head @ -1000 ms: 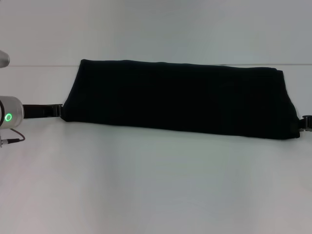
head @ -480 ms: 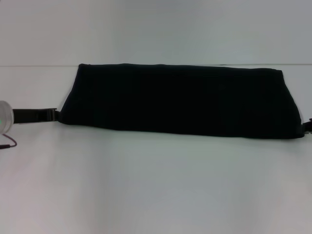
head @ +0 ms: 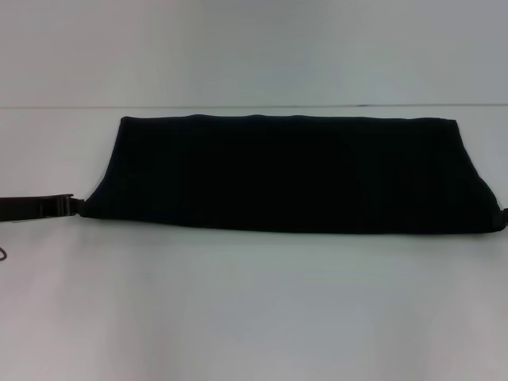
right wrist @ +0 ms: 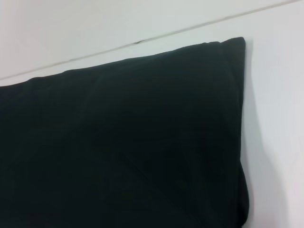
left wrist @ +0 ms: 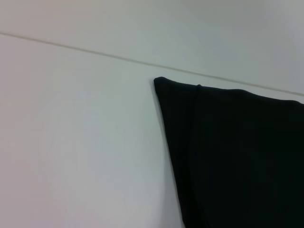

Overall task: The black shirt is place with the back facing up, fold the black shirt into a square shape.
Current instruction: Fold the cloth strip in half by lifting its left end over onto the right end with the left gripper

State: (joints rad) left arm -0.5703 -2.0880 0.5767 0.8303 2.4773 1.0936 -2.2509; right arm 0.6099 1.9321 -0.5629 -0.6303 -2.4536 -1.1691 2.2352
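The black shirt [head: 294, 175] lies as a long, flat band across the white table, with no lettering showing. My left gripper [head: 75, 205] reaches in from the left edge and is shut on the band's near left corner. Only a sliver of my right gripper [head: 503, 225] shows at the right edge, pinching the near right corner. The left wrist view shows the shirt's [left wrist: 237, 156] far left corner. In the right wrist view the shirt [right wrist: 118, 142] fills most of the picture up to its far right corner. Neither wrist view shows fingers.
The white table [head: 254, 317] spreads in front of the shirt. A thin seam line [head: 254, 105] runs across just behind the shirt's far edge. A bit of dark cable [head: 3, 254] shows at the left edge.
Both arms have drawn outward and nearer to me. The shirt slid toward me with them and its near corners spread wider. The left wrist's silver body has left the picture.
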